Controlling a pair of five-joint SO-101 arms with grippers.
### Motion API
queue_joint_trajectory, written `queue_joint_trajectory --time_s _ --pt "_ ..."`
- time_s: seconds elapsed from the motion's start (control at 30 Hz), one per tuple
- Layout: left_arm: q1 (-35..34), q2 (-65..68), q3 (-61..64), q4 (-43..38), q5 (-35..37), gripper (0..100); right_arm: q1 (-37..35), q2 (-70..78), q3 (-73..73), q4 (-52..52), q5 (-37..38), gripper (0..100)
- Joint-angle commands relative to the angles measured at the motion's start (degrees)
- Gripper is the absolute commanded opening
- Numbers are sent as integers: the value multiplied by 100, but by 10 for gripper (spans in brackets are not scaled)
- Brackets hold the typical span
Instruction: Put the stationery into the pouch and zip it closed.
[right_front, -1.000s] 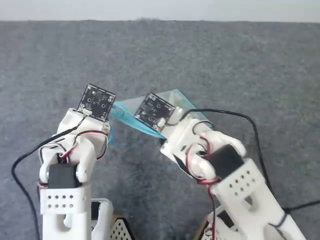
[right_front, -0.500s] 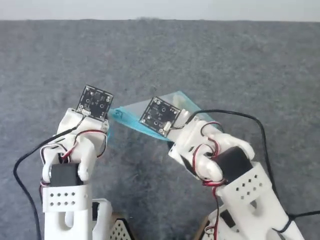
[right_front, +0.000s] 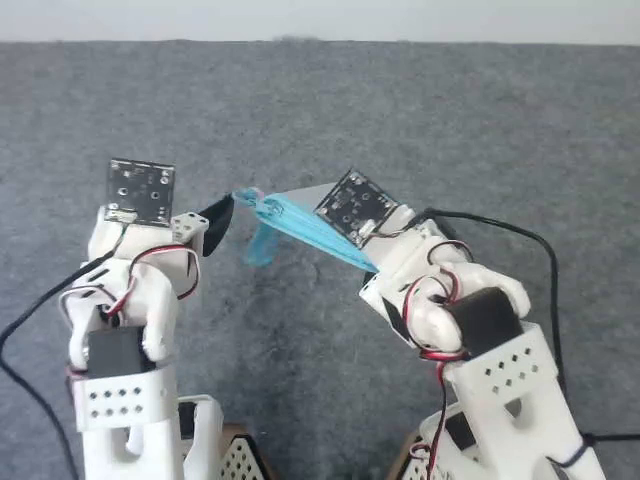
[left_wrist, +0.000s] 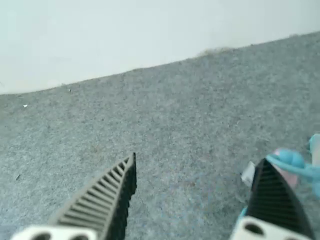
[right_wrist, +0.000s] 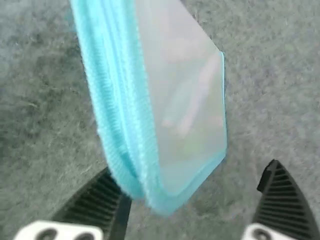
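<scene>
The pouch (right_front: 300, 222) is light blue with a clear wall and lies slanted between the two arms. Faint pink and teal shapes show through its wall (right_wrist: 175, 100). My right gripper (right_wrist: 190, 170) is open and straddles one end of the pouch, which lies close to one finger (right_wrist: 102, 197) and well apart from the other. My left gripper (left_wrist: 197, 160) is open with nothing between its fingers. The pouch's other end (left_wrist: 292, 162) sits just beyond one left fingertip (left_wrist: 267, 185). In the high view a black left finger (right_front: 215, 215) points at that end.
Grey carpet (right_front: 450, 120) covers the table, with open room toward the far edge and a pale wall (left_wrist: 125, 35) beyond. A black cable (right_front: 530, 250) loops beside the right arm (right_front: 480, 320), and another hangs by the left arm (right_front: 120, 330).
My left arm has turned a little but stays near the pouch's end. The right arm and the pouch have shifted to the right.
</scene>
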Motion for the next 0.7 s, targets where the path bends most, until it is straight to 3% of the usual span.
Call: queue_joint_trajectory --time_s 0.0,0.23,0.43,0.67 --pt "-26 53 -822 686 132 349 75 -171 -607 462 -158 353" --pt "26 -1134 -980 1169 123 352 75 -479 -765 620 -211 353" --pt "325 -2875 514 1424 105 350 92 -1780 -352 602 -167 353" --pt "369 -4000 2193 1407 114 350 1270 -3020 1635 -391 9 353"
